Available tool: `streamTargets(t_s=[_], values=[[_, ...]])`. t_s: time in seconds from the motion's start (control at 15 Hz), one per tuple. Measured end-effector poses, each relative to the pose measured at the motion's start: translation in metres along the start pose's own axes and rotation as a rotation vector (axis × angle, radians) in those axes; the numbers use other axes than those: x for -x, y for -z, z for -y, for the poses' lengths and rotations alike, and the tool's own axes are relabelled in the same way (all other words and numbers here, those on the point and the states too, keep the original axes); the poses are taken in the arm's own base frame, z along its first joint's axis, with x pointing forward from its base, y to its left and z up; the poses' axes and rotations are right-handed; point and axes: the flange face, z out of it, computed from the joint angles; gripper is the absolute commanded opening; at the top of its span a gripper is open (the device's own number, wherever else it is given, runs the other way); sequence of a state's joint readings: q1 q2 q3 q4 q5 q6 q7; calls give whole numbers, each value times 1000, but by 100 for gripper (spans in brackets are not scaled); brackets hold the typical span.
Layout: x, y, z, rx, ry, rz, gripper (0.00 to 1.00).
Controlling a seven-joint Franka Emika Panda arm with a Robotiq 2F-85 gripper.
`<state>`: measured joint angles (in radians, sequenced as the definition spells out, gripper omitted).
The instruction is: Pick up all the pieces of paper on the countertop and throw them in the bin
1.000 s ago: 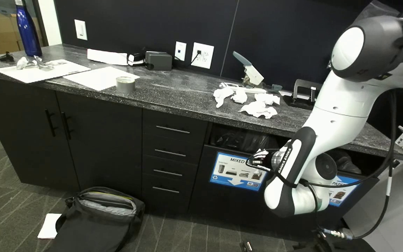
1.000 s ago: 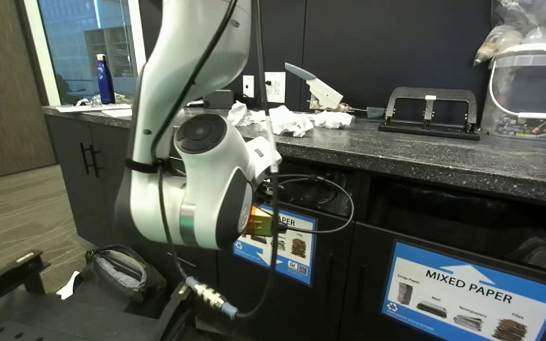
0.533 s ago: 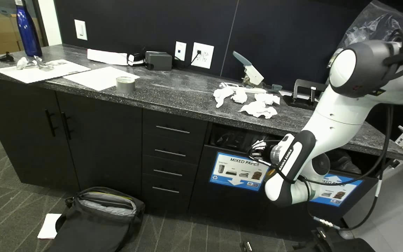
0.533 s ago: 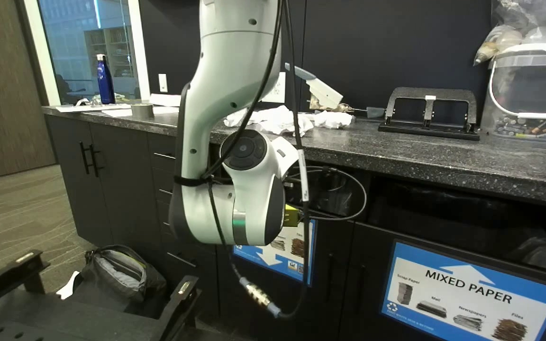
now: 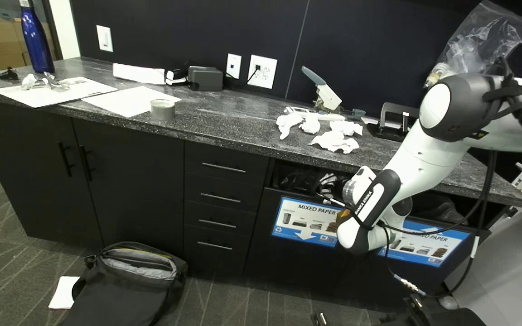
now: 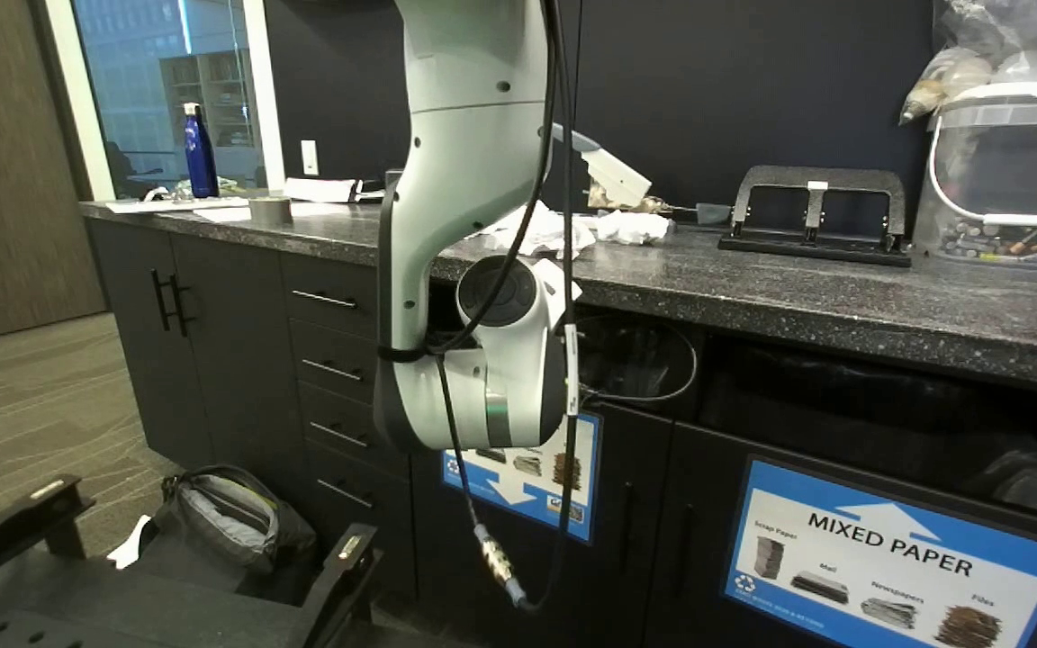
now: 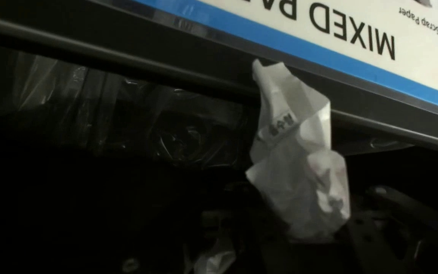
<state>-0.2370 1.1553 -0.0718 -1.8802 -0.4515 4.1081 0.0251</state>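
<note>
Likely an office: a blue-and-white rectangular "MIXED PAPER" label [image 5: 304,221] sits below the pincer [image 5: 327,185]; above the pincer, a long black three-hole punch [image 6: 852,183] stands on a speckled dark-grey stone countertop [image 5: 234,118].

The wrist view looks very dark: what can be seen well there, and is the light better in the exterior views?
Wrist view: the label reads clearly, upside down and cut off; the crumpled paper is pale, its print soft; shiny plastic shows glints, the bottom left is almost black. Both exterior views: brighter, countertop and paper wads well lit, bin slot dark.
</note>
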Motion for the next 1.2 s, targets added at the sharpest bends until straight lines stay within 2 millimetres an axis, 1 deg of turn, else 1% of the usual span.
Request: streamTargets(t_s=[0.07,0.13,0.2,0.33,0.4,0.73,0.8,1.0,1.2], values=[[-1,-5,-1,-6,-2,-4,14],[-3,-9,-2,-10,-4,-6,38],[-4,-13,-3,-17,-9,-6,40],[-6,-20,-4,-19,-25,-3,53],[-8,-22,-4,-19,-29,-3,62],[-14,-28,-3,0,-50,-7,98],[-15,-29,-4,16,-62,-10,100],[-21,-33,-6,101,-114,-19,100],[-26,-37,-2,211,-169,-22,100]])
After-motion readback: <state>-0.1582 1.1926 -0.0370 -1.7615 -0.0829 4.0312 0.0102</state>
